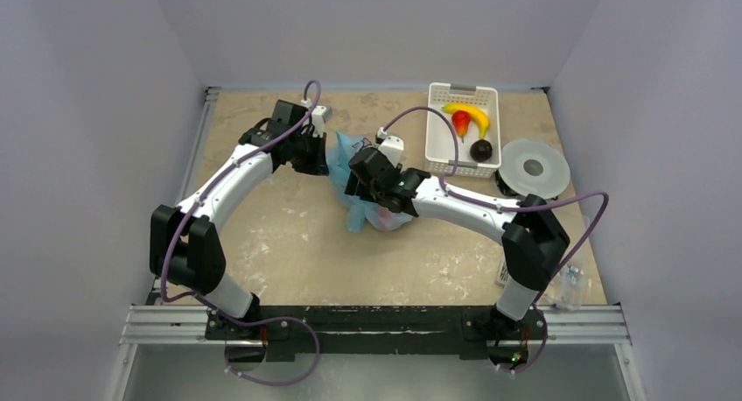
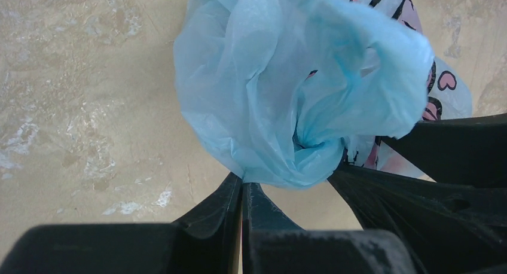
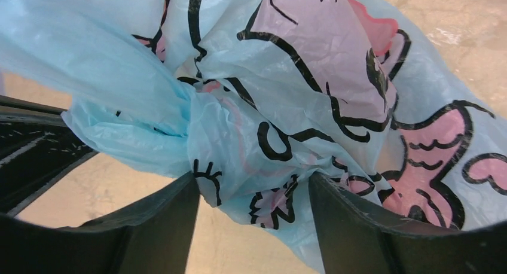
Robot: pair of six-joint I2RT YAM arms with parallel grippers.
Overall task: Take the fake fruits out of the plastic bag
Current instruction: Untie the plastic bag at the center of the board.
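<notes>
Left wrist, left gripper [image 2: 242, 187] pinched shut on plastic bag [image 2: 269, 94] — right gripper [image 3: 254, 190] closing on printed folds.

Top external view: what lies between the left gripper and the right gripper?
The light-blue plastic bag, bunched between left gripper and right gripper; top external view.

Left arm [image 1: 219, 186], right arm [image 1: 464, 204] angled inward; left jaws pinched, right jaws part-spread.
</notes>
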